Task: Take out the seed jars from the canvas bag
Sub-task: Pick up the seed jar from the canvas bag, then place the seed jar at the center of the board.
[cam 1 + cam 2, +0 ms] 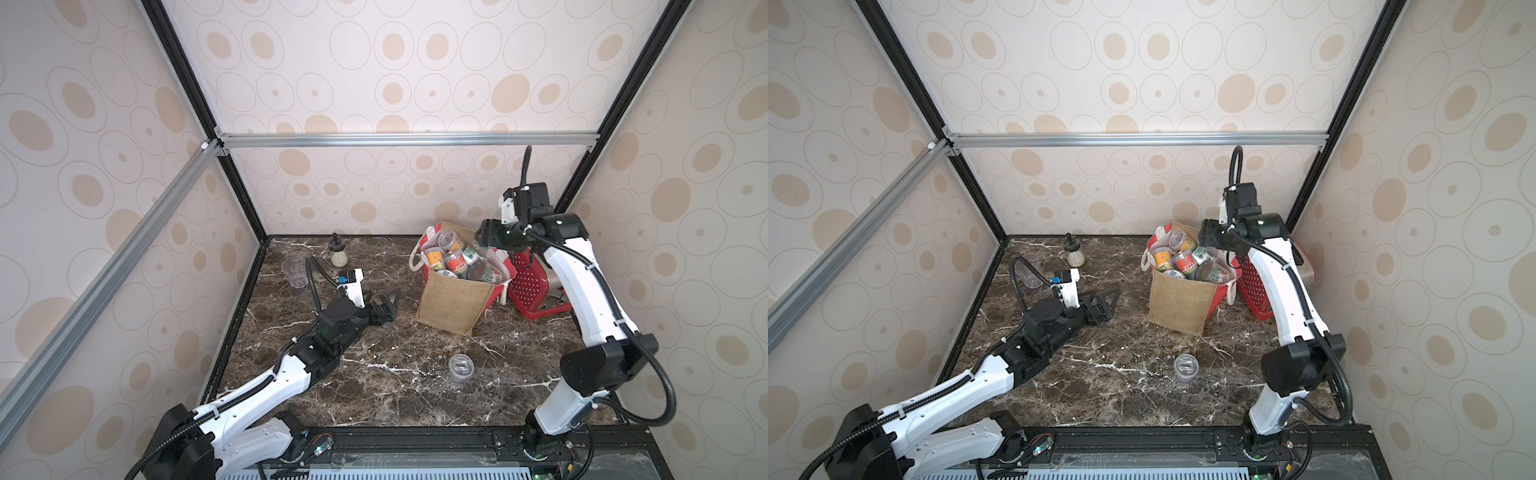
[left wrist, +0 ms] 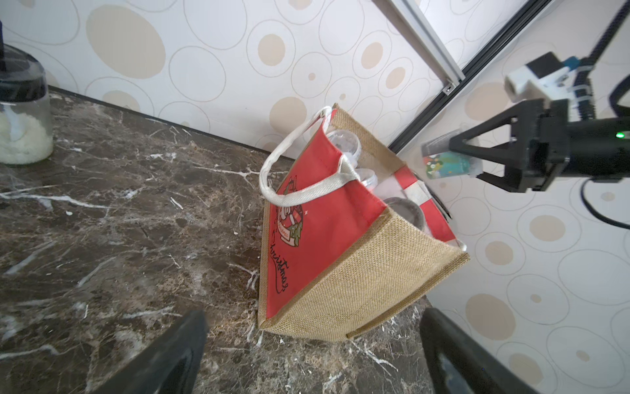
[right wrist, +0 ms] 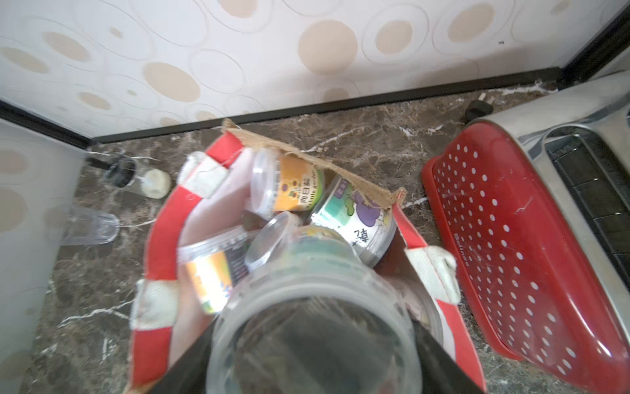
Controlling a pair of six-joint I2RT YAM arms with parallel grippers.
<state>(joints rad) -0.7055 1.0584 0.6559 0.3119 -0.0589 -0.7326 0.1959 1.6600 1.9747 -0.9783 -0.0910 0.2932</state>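
Observation:
The canvas bag [image 1: 451,301] stands at the back right of the table, tan jute with red sides [image 2: 317,235] and white handles. Several seed jars [image 1: 455,261] with bright labels lie inside it [image 3: 289,191]. My right gripper [image 2: 464,159] hangs just above the bag's mouth, shut on a clear seed jar [image 2: 449,164] with a green label. That jar's base [image 3: 313,327] fills the right wrist view between the black fingers [image 3: 191,368]. One more seed jar [image 1: 461,368] stands alone on the table in front. My left gripper [image 1: 388,302] hangs well above the table, left of the bag, open and empty [image 2: 312,354].
A glass shaker with a black knob [image 1: 338,251] and a clear tumbler [image 1: 295,272] stand at the back left. A red dotted toaster [image 1: 532,282] lies right behind the bag, close under the right arm. Walls enclose the table on three sides.

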